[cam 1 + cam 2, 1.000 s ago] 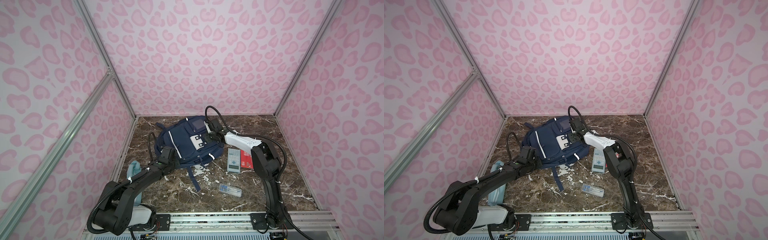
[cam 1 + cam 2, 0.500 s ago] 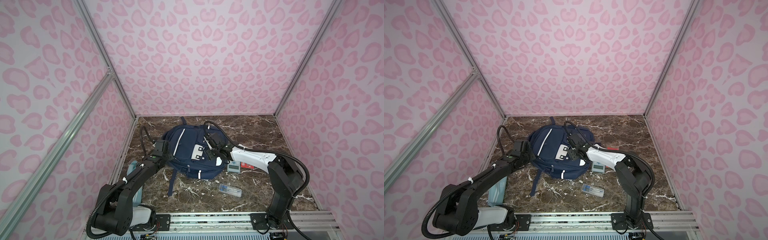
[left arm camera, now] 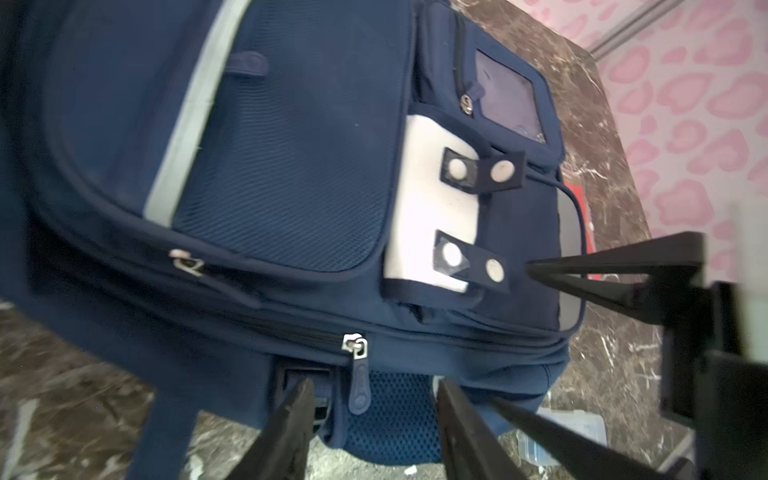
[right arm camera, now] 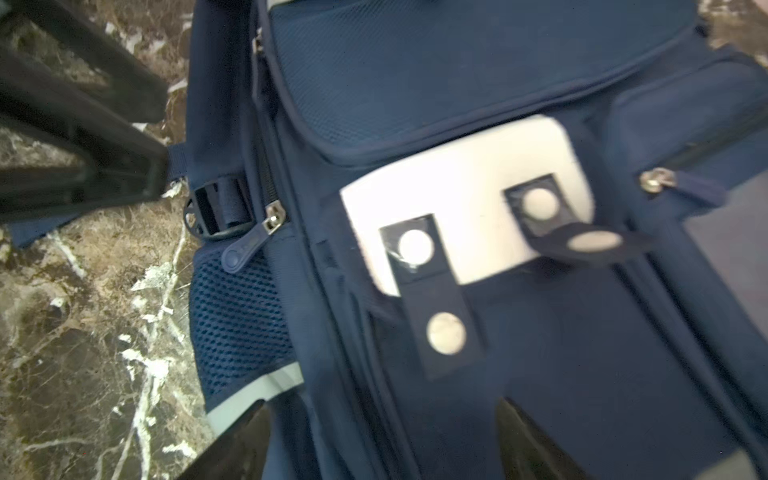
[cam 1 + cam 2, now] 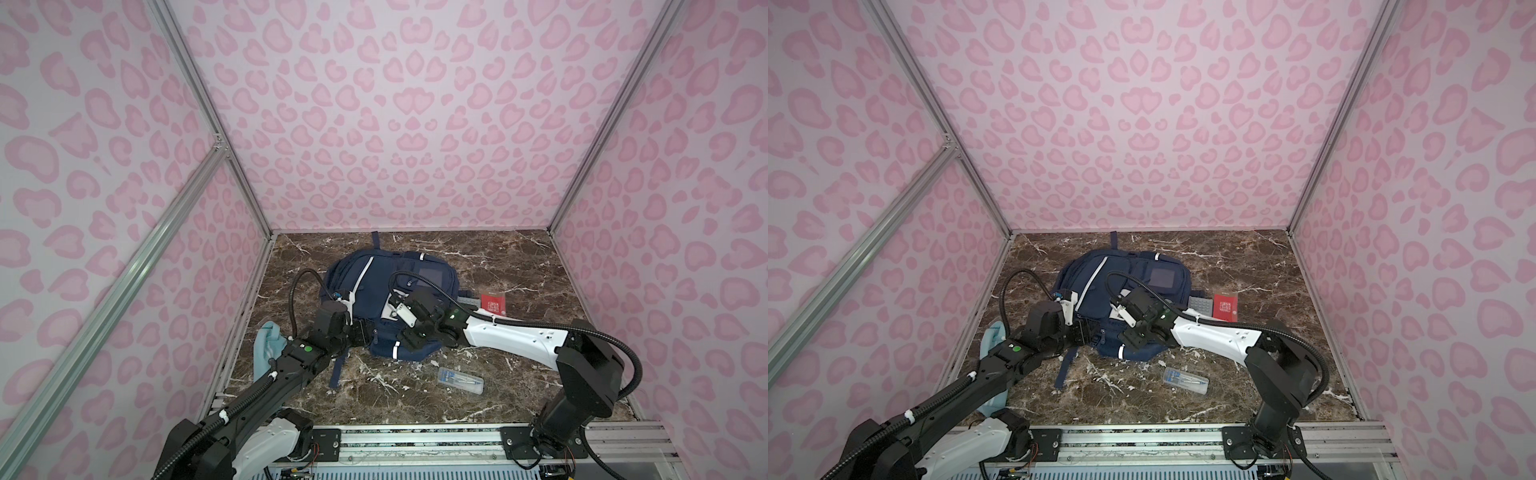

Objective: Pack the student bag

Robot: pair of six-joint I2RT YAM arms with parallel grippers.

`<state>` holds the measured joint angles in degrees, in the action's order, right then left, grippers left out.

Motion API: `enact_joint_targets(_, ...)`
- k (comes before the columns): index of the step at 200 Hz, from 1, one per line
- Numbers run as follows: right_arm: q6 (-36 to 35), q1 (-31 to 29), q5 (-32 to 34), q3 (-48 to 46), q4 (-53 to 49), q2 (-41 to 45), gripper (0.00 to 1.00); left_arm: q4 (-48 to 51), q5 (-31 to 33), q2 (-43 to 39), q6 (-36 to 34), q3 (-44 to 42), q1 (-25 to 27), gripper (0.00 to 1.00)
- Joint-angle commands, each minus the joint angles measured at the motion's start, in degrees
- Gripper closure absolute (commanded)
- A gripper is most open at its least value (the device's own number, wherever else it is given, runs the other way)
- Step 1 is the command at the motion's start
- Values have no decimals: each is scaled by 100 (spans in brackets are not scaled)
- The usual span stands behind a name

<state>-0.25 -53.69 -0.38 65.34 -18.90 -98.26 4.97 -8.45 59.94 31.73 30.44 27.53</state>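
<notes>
Partly blurred student bag (image 4: 478,66), calculator (image 5: 1200,306) half hidden

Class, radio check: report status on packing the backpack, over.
Left gripper open, at the zipper pull. Right gripper open over the front pockets. Student bag flat, front up. Clear case, red booklet beside it, unpacked.
</notes>
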Motion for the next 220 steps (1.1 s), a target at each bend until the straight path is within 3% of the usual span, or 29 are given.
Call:
enact_joint_targets(1, 200, -148, 860, 52, 548, -393, 24, -891, -338, 200, -96, -159, 111, 58)
enact_joint_targets(24, 287, -157, 1334, 162, 594, -704, 50, -1080, -216, 572, -174, -268, 129, 68)
enact_joint_targets(48, 263, -160, 1377, 66, 618, -626, 81, -1197, 69, 779, -226, -285, 228, 69)
enact_joint_targets(67, 235, -162, 1208, -97, 743, -435, 88, -1148, 490, 984, -285, -180, 339, 70)
enact_joint_targets(95, 157, -152, 868, -224, 858, -286, 88, -1165, 755, 1472, -315, 10, 421, 69)
enact_joint_targets(129, 227, -161, 896, -256, 848, -352, 77, -692, 1566, 1948, -312, 323, 748, 67)
enact_joint_targets(172, 458, -34, 1063, -227, 873, -468, 78, -533, 1693, 2193, -146, 446, 928, 73)
enact_joint_targets(199, 670, 134, 1005, -280, 897, -475, 75, -498, 1357, 1682, -44, 243, 943, 59)
enact_joint_targets(214, 708, 209, 851, -356, 974, -468, 75, -397, 1401, 1684, -128, 193, 956, 62)
enact_joint_targets(220, 718, 218, 824, -368, 993, -466, 75, -402, 1427, 1744, -165, 155, 955, 68)
